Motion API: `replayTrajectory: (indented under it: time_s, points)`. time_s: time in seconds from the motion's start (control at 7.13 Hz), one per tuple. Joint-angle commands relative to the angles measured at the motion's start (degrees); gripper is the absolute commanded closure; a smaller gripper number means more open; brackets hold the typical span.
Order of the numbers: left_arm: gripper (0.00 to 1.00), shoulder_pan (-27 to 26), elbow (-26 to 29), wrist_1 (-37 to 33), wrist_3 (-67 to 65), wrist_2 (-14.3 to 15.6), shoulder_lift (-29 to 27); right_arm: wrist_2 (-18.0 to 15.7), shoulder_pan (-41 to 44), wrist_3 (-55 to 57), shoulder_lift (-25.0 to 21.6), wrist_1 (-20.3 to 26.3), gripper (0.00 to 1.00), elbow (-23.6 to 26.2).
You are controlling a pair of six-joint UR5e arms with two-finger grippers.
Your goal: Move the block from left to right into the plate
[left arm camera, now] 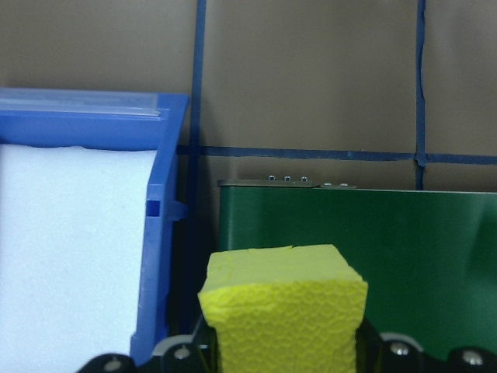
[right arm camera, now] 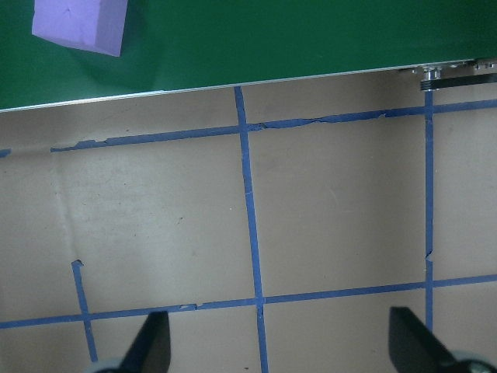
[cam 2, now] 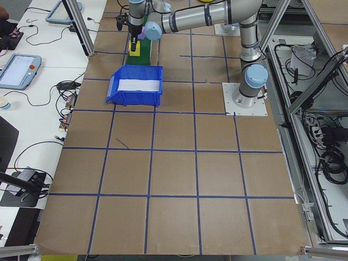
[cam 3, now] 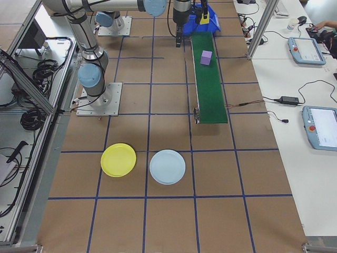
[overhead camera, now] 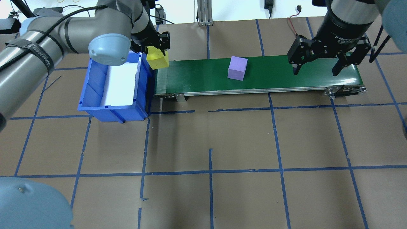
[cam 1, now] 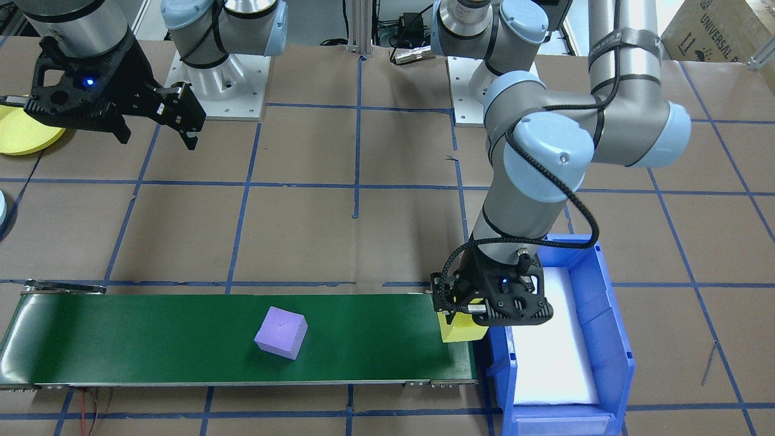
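Observation:
My left gripper (overhead camera: 157, 54) is shut on a yellow block (overhead camera: 157, 59), held at the belt's end beside the blue bin. The front view shows the same yellow block (cam 1: 460, 330) under the gripper body, and it fills the bottom of the left wrist view as a textured block (left arm camera: 283, 307). A purple block (overhead camera: 237, 68) rests mid-belt on the green conveyor (overhead camera: 286, 74). My right gripper (overhead camera: 317, 68) hangs open and empty over the table beside the belt. The yellow plate (cam 3: 118, 159) lies on the table far from the belt; its edge (cam 1: 21, 138) peeks out behind the right gripper (cam 1: 158, 138).
A blue bin (overhead camera: 95, 84) with a white foam liner stands against the conveyor's left end. A light blue plate (cam 3: 167, 166) lies beside the yellow one. Brown paper with blue tape lines covers the table. Tablets and cables lie on a side bench.

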Motion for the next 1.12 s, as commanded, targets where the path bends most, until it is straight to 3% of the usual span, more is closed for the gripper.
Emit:
replayTrajectory:
  time_s: [0.0, 0.14, 0.28, 0.42, 0.56, 0.84, 0.98]
  points:
    - [0.61, -0.5, -2.3, 3.8, -0.5, -1.9, -3.3, 0.8, -8.1, -2.9, 0.1, 0.1, 0.0, -0.6]
    - [0.29, -0.5, -2.5, 4.2, -0.4, -2.8, -4.0, 3.0, -11.3, -5.7, 1.2, -0.1, 0.0, -0.5]
    - [0.0, -0.5, -2.4, 7.2, -0.1, -2.9, -3.9, 6.9, -13.9, -6.7, 4.1, -4.1, 0.0, -1.0]
    - [0.0, -0.5, -1.3, 7.5, 0.3, -2.6, -2.2, 10.8, -16.3, -8.1, 7.7, -9.9, 0.0, -1.0]
    - [0.0, -0.5, -1.0, 6.5, 0.4, -2.0, 0.9, 12.1, -17.3, -9.2, 11.1, -13.2, 0.0, -1.0]
    - [0.0, 0.0, -0.6, -6.8, 0.5, 0.8, 9.6, 12.3, -17.4, -10.1, 17.8, -21.6, 0.0, -1.0]
    - [0.0, 1.0, -0.7, -15.8, 0.4, 1.0, 14.5, 14.9, -17.4, -10.5, 19.5, -23.2, 0.0, -0.8]
